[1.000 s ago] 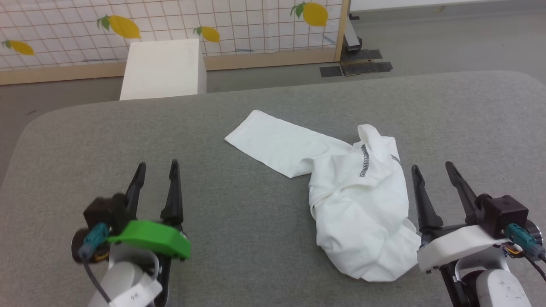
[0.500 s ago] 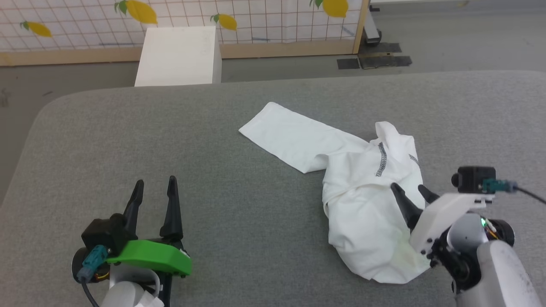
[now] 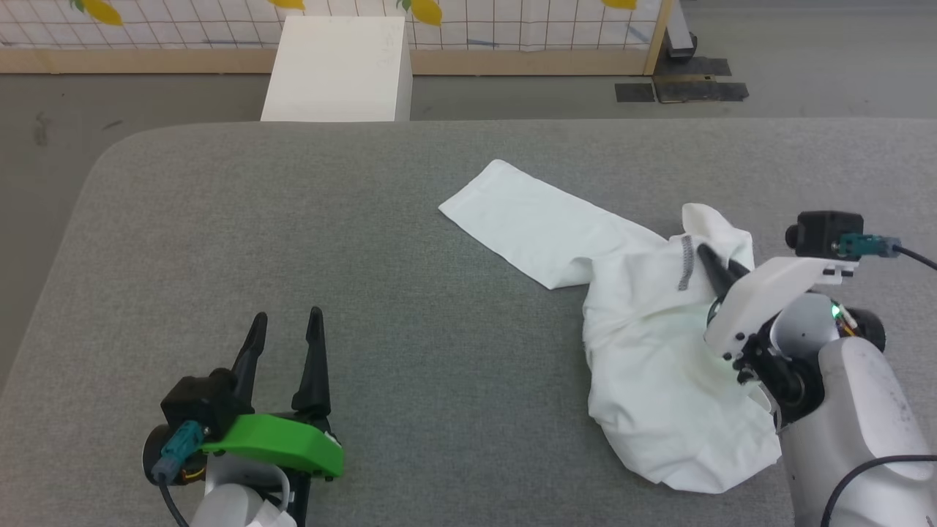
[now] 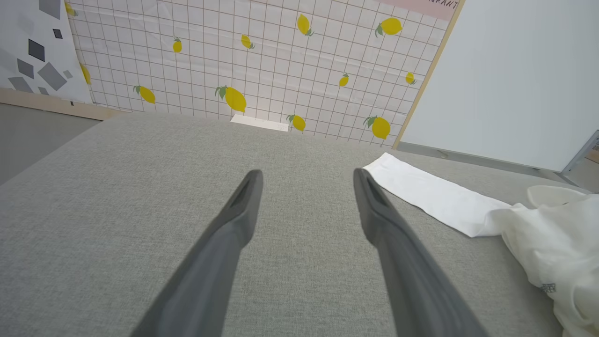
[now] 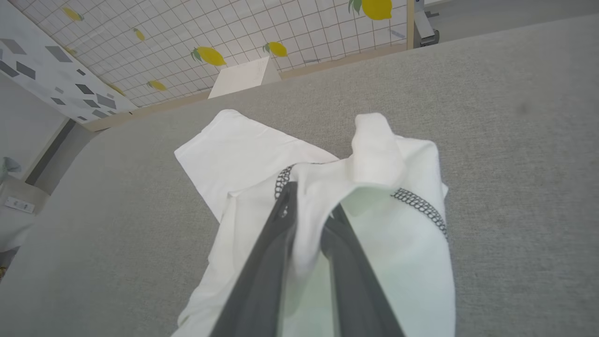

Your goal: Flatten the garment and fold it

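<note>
Right claw (image 3: 716, 258) pinched onto a raised fold of the shirt (image 3: 659, 351), just beside the dotted seam (image 3: 686, 263). Shirt bunched toward the right of the grey surface (image 3: 366, 256), one sleeve (image 3: 534, 227) laid flat toward the far edge. Left claw (image 3: 288, 315) spread, over bare cloth, well apart from the shirt. Wide open room to the left; white box (image 3: 337, 66) beyond the far edge.

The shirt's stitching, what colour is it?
Dark grey stitching on the white shirt, clearest in the right wrist view.
</note>
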Robot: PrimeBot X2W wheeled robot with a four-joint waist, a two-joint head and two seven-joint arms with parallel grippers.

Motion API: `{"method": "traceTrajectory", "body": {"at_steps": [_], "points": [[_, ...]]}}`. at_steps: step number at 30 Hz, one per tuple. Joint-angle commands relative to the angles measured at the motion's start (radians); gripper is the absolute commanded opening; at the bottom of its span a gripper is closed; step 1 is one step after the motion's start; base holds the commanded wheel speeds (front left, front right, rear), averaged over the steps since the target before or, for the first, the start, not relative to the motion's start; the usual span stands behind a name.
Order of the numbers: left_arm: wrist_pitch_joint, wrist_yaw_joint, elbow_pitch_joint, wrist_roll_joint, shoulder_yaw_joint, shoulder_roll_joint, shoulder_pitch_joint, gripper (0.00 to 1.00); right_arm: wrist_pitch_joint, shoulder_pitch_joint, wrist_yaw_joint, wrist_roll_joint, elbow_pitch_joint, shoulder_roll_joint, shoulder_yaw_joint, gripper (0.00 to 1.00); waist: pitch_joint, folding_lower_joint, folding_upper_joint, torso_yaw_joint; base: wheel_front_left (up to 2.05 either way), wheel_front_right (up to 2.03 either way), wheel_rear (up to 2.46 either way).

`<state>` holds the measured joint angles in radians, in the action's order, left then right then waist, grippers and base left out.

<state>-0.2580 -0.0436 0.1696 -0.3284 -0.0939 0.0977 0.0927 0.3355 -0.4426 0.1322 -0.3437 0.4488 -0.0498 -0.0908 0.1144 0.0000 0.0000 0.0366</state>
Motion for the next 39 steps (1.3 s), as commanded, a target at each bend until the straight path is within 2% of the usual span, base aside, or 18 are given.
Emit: {"method": "traceTrajectory", "body": {"at_steps": [1, 3, 6, 13, 16, 19, 20, 21, 24, 28, 30, 31, 34, 39], "points": [[-0.004, -0.008, 0.005, 0.012, 0.004, -0.005, 0.014, 1.00, -0.025, -0.023, -0.002, 0.029, -0.015, 0.000, 0.007, 0.00, -0.005, 0.0000, 0.0000, 0.005, 0.00, 0.00, 0.00], [-0.004, -0.014, 0.011, 0.014, 0.009, -0.007, 0.012, 1.00, -0.051, -0.035, -0.002, 0.061, -0.054, 0.000, 0.059, 0.00, -0.013, 0.0000, 0.0000, 0.007, 0.00, 0.00, 0.00], [-0.004, -0.019, 0.020, 0.018, 0.016, -0.010, 0.006, 1.00, -0.057, -0.042, -0.002, 0.050, -0.136, 0.000, 0.217, 0.00, -0.025, 0.0000, 0.0000, 0.006, 0.00, 0.00, 0.00], [-0.004, -0.027, 0.031, 0.022, 0.024, -0.017, 0.006, 1.00, 0.060, 0.018, -0.002, -0.005, -0.252, 0.000, 0.613, 0.00, -0.038, 0.0000, 0.0000, 0.007, 0.00, 0.00, 0.00], [-0.004, -0.030, 0.035, 0.023, 0.025, -0.020, 0.011, 1.00, 0.126, 0.062, -0.002, -0.033, -0.238, 0.000, 0.711, 0.00, -0.034, 0.0000, 0.0000, 0.010, 0.00, 0.00, 0.00], [-0.004, -0.033, 0.037, 0.023, 0.026, -0.023, 0.012, 1.00, 0.223, 0.114, -0.002, -0.056, -0.207, 0.000, 0.763, 0.00, -0.029, 0.0000, 0.0000, 0.011, 0.00, 0.00, 0.00], [-0.004, -0.033, 0.038, 0.023, 0.026, -0.024, 0.012, 1.00, 0.245, 0.124, -0.002, -0.060, -0.203, 0.000, 0.768, 0.37, -0.027, 0.0000, 0.0000, 0.011, 0.00, 0.00, 0.00], [-0.004, -0.034, 0.038, 0.023, 0.028, -0.025, 0.012, 1.00, 0.260, 0.133, -0.002, -0.063, -0.205, -0.001, 0.770, 1.00, -0.024, 0.0000, 0.0000, 0.009, 0.00, 0.00, 0.00], [-0.004, -0.034, 0.039, 0.024, 0.034, -0.027, 0.012, 1.00, 0.262, 0.158, -0.002, -0.071, -0.236, -0.008, 0.724, 1.00, -0.021, 0.0000, 0.0000, 0.003, 0.00, 0.00, 0.00], [-0.004, -0.035, 0.041, 0.026, 0.045, -0.028, 0.008, 1.00, 0.210, 0.202, -0.002, -0.051, -0.348, -0.024, 0.602, 1.00, -0.027, 0.0000, 0.0000, -0.009, 0.00, 0.00, 0.00], [-0.004, -0.034, 0.041, 0.027, 0.050, -0.029, 0.005, 1.00, 0.186, 0.236, -0.002, -0.030, -0.413, -0.031, 0.527, 1.00, -0.033, 0.0000, 0.0000, -0.019, 0.00, 0.00, 0.00], [-0.004, -0.034, 0.040, 0.028, 0.054, -0.029, 0.002, 1.00, 0.160, 0.277, -0.002, 0.006, -0.481, -0.032, 0.439, 1.00, -0.039, 0.0000, 0.0000, -0.031, 0.00, 0.00, 0.00], [-0.004, -0.037, 0.038, 0.030, 0.055, -0.030, 0.001, 1.00, 0.090, 0.337, -0.002, 0.079, -0.575, -0.023, 0.294, 1.00, -0.043, 0.0000, 0.0000, -0.052, 0.00, 0.00, 0.00], [-0.004, -0.044, 0.044, 0.034, 0.043, -0.031, 0.006, 1.00, -0.067, 0.413, -0.002, 0.161, -0.616, -0.005, 0.096, 1.00, -0.049, 0.0000, 0.0000, -0.083, 0.00, 0.00, 0.00]]}}
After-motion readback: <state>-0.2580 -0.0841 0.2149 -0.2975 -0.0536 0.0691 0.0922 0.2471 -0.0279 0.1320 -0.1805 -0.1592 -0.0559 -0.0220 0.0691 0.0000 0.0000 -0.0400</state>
